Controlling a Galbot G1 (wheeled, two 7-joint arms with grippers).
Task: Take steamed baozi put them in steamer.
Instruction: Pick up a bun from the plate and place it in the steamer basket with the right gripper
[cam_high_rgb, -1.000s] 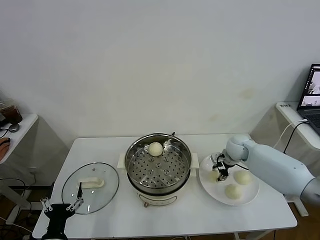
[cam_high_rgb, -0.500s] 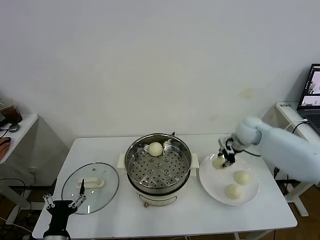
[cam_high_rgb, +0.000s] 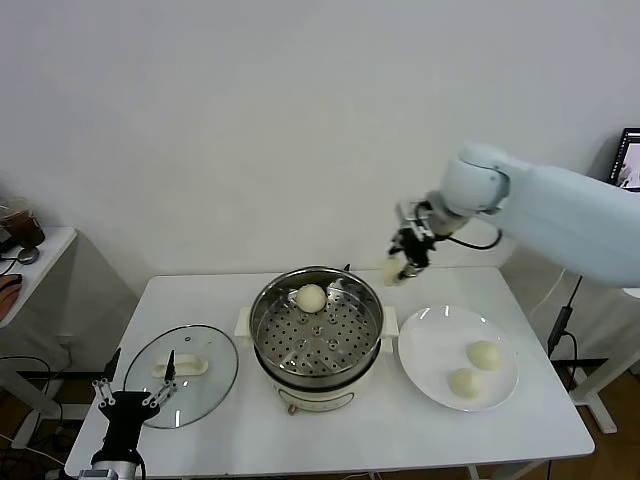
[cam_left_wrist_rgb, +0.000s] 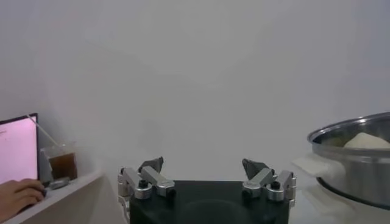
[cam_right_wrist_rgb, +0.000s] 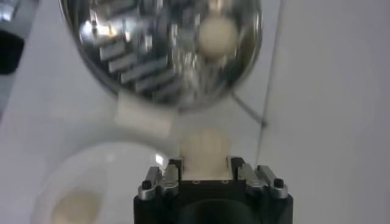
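We see a white rectangular table (cam_high_rgb: 330, 440) standing against a plain white wall. At its centre sits the round shiny steel steamer (cam_high_rgb: 316, 335) on a white base, with a perforated metal tray inside; one smooth cream-white steamed baozi (cam_high_rgb: 311, 297) lies on the tray near the far rim. To the robot's left of the steamer rests a round glass lid (cam_high_rgb: 181, 375) with a white handle, flat on the table. To the robot's right lies a flat white round plate (cam_high_rgb: 440, 350) carrying two more cream-white buns (cam_high_rgb: 484, 354) side by side. The right arm, pale blue-white, reaches in high above the table, and its right gripper (cam_high_rgb: 405, 262) is clenched on a fourth bun (cam_right_wrist_rgb: 204, 146), held in the air above the table's far edge, between the steamer and the plate. The left gripper (cam_high_rgb: 132, 403) waits well above the table at its near edge beside the lid, its fingers (cam_left_wrist_rgb: 152, 176) spread wide apart with nothing between them
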